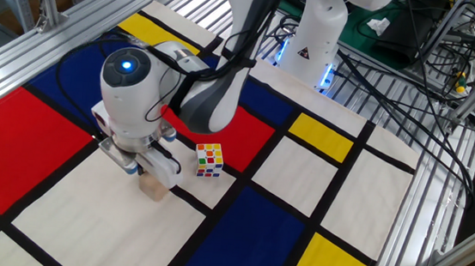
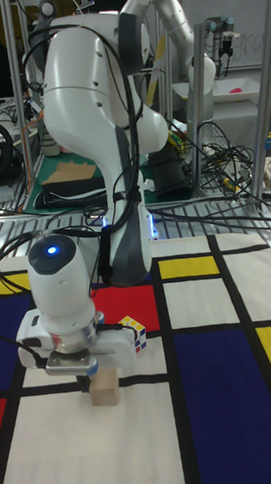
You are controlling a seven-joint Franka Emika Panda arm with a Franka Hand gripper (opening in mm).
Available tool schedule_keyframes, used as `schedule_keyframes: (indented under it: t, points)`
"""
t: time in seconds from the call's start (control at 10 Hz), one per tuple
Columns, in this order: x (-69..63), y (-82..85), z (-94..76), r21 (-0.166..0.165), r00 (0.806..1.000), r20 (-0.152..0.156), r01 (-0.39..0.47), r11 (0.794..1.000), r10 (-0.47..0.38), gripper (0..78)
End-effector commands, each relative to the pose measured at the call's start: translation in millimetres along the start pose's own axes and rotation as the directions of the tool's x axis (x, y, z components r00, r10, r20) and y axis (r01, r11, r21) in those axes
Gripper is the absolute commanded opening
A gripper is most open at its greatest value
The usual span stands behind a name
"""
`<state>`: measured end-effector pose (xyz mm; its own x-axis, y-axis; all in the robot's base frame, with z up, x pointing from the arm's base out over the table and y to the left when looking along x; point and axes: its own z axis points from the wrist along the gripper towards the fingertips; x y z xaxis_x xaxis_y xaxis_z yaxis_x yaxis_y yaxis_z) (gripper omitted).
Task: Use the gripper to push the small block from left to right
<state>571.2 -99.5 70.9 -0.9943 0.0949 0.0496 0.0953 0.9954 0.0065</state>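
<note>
Hovering low over the small block [image 2: 103, 392], the tool [image 2: 91, 372] sits at its 12 o'clock, mostly hidden under the wrist, its jaws shut. Block rests on a white panel of the counter [image 1: 295, 168], puzzle cube [image 1: 209, 160] near at 2 o'clock.
</note>
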Motion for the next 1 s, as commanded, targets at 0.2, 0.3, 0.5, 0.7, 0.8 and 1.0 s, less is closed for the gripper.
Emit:
schedule_keyframes:
  t: [0.2, 0.3, 0.5, 0.7, 0.8, 1.0]
  points:
    - [-6.4, 2.6, -0.4, -0.005, 1.0, 0.009, 0.006, 1.0, -0.005, 0.0]
    - [-6.6, 2.6, -0.4, -0.005, 1.0, 0.009, 0.006, 1.0, -0.006, 0.0]
    - [-11.2, 3.7, -2.0, -0.005, 1.0, 0.01, 0.0, 1.0, 0.0, 0.0]
    - [-11.3, 3.7, -2.1, -0.002, 1.0, 0.01, -0.017, 1.0, 0.017, 0.0]
    - [-11.3, 3.7, -2.1, 0.031, 1.0, 0.015, -0.016, 0.999, 0.016, 0.0]
    - [-11.3, 3.7, -2.1, 0.04, 1.0, 0.001, 0.016, 0.999, -0.016, 0.0]
